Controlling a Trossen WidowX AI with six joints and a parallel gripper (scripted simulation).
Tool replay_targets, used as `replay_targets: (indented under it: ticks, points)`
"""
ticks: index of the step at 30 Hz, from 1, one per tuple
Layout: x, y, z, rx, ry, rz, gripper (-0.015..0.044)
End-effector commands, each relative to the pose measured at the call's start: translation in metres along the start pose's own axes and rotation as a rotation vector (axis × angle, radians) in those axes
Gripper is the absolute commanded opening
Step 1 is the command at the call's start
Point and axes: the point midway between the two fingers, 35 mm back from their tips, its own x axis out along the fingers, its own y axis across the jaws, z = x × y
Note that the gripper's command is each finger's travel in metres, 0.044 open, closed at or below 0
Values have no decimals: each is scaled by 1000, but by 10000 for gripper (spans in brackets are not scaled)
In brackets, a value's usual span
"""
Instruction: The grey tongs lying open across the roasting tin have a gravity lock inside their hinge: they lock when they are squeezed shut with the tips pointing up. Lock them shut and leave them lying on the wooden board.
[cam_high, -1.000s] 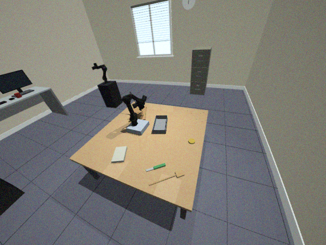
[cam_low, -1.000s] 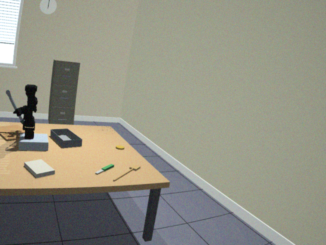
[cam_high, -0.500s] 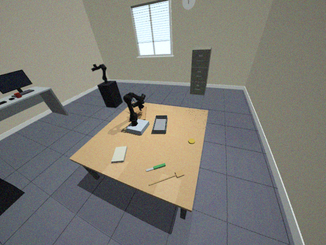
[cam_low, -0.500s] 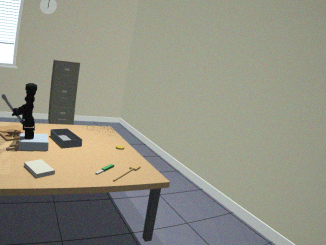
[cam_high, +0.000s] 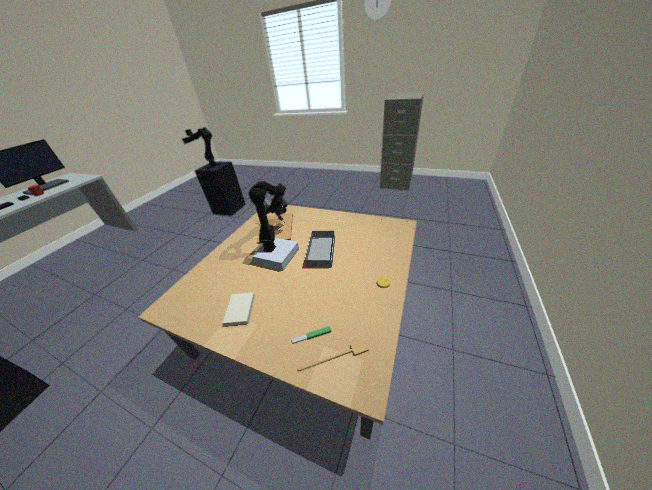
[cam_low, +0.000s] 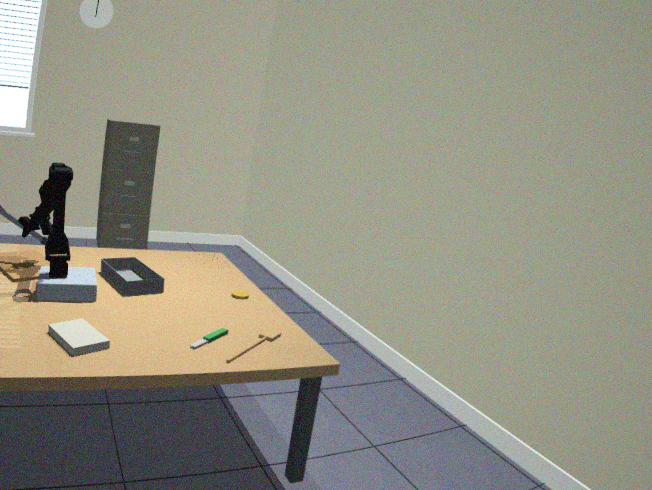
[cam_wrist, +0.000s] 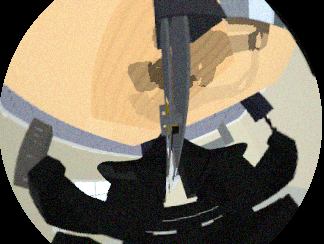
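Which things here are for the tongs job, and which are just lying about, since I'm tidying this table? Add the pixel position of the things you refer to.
For the job:
- tongs (cam_wrist: 182, 75), held in the tool (cam_wrist: 166, 134)
- roasting tin (cam_high: 331, 261) (cam_low: 142, 287)
- wooden board (cam_high: 287, 227)

Just lying about:
- white block (cam_high: 238, 308) (cam_low: 78, 335)
- green-handled knife (cam_high: 318, 332) (cam_low: 215, 335)
- yellow disc (cam_high: 383, 282) (cam_low: 240, 295)
- long thin stick (cam_high: 324, 360) (cam_low: 246, 349)

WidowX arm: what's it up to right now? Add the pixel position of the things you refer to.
The gripper (cam_high: 281, 217) (cam_low: 23, 225) (cam_wrist: 166, 134) is shut on the grey tongs (cam_wrist: 181, 75), holding them up off the table (cam_high: 337, 295) (cam_low: 173, 321). The roasting tin (cam_high: 318, 263) (cam_low: 144, 287) no longer has them across it. They aren't lying on the wooden board (cam_high: 287, 226) yet; whether they're locked, I can't tell.
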Motion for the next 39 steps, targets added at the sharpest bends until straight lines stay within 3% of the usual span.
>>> replay_targets:
  ticks: [1,23,39]
  points:
    - [0,0,-4,-3,-74,11,-150]
    - [-8,-13,-7,-108,-604,88,-150]
    - [-2,-12,-3,-113,-620,92,-150]
